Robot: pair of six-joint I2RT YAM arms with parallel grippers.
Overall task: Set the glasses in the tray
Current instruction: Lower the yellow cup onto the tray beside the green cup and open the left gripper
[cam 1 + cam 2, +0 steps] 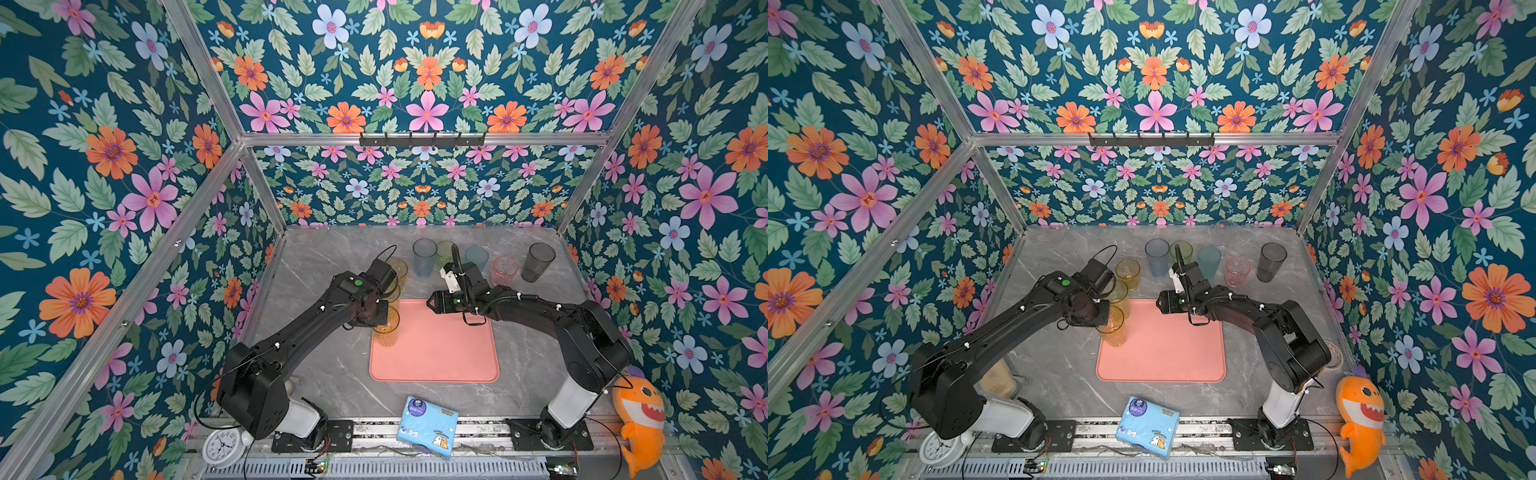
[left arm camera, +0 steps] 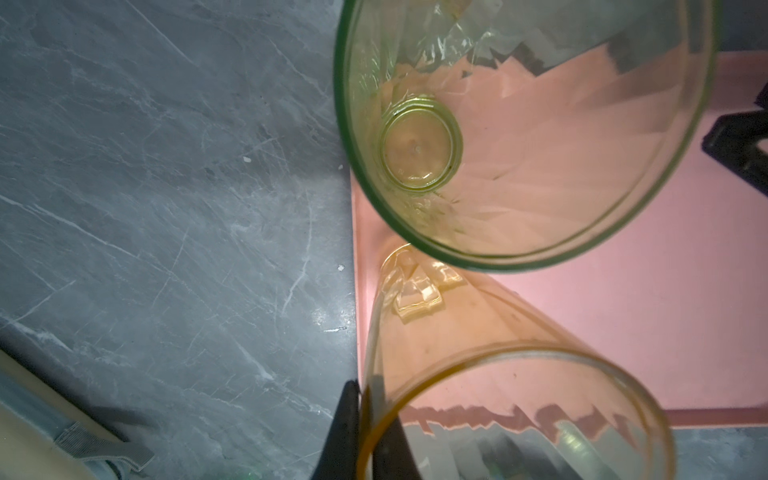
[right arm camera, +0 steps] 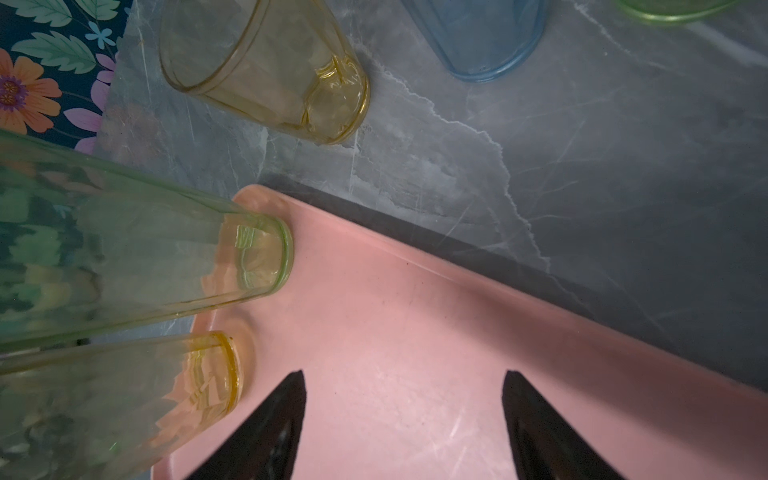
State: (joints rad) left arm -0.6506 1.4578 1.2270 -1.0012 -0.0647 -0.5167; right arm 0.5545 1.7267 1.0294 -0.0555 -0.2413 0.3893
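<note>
amber glass (image 2: 465, 328) on tray (image 2: 648, 316) (left gripper (image 2: 369, 419) pinching rim)

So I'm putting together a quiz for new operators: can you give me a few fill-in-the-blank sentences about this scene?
The left gripper pinches the amber glass by its ____.
The right gripper hangs over the tray with its jaws ____.
The yellow-green glass stands in the tray's far-left ____.
Missing words: rim; open; corner.
</note>
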